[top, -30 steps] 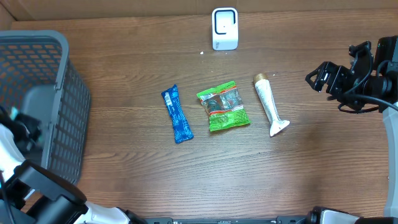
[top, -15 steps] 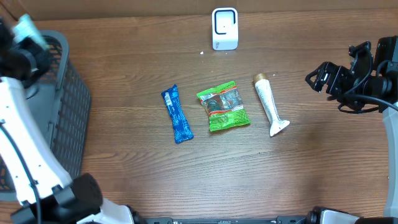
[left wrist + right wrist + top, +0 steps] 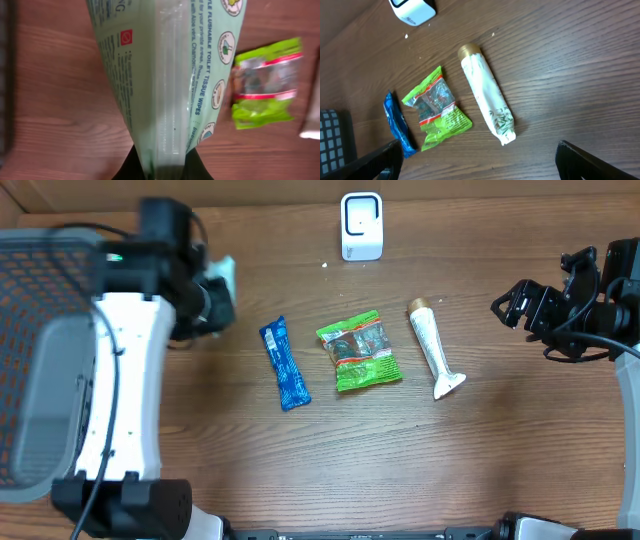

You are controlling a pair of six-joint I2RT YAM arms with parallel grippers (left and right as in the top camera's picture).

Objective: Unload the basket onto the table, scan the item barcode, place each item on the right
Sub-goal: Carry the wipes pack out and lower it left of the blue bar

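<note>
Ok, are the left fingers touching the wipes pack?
Touching. Left wrist view: the left gripper clamps the wipes pack, both fingers pressed against its bottom edge.

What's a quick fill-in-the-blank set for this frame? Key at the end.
1. The pale green pack clamped in the left fingers is labelled toilet tissue ____.
2. The green snack packet lies between the white tube and the ____ wrapper.
3. The tube's cap is ____ in colour.
4. The right fingers stand ____, holding nothing.
Missing: wipes, blue, gold, open.
</note>
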